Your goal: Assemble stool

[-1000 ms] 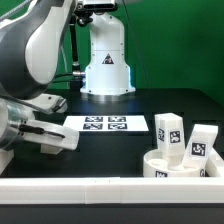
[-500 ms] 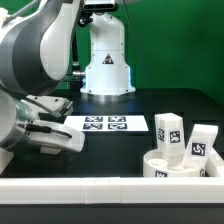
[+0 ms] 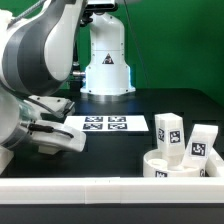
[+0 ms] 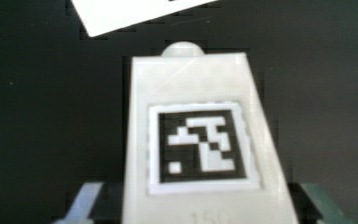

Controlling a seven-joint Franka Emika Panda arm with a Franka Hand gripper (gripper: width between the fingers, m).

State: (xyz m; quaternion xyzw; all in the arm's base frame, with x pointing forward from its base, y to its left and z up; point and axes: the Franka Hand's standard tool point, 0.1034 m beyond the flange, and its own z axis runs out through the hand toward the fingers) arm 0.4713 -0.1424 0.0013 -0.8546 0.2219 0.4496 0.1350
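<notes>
One leg stands upright and one leans at the seat (image 3: pixel 180 166) on the bench (image 3: pixel 110 150). Gripper (image 4: pixel 197 205) straddles another leg (image 4: pixel 197 125); whether it grips, I cannot tell.

Arm (image 3: pixel 40 60): glossy white rounded shells, grey-shaded, dark joint seams. Base (image 3: pixel 106 62): white tapered column bearing 1 dark triangular marking. Black cabling above.

We see an evenly lit scene in the exterior view, bright on the white parts and dark on the black table (image 3: pixel 170 100); the arm (image 3: pixel 40 60) closest to the lens is soft and out of focus; in the wrist view the leg (image 4: pixel 197 130) just ahead of the gripper (image 4: pixel 202 205) is fairly sharp, its tag clear, with no harsh glare.
</notes>
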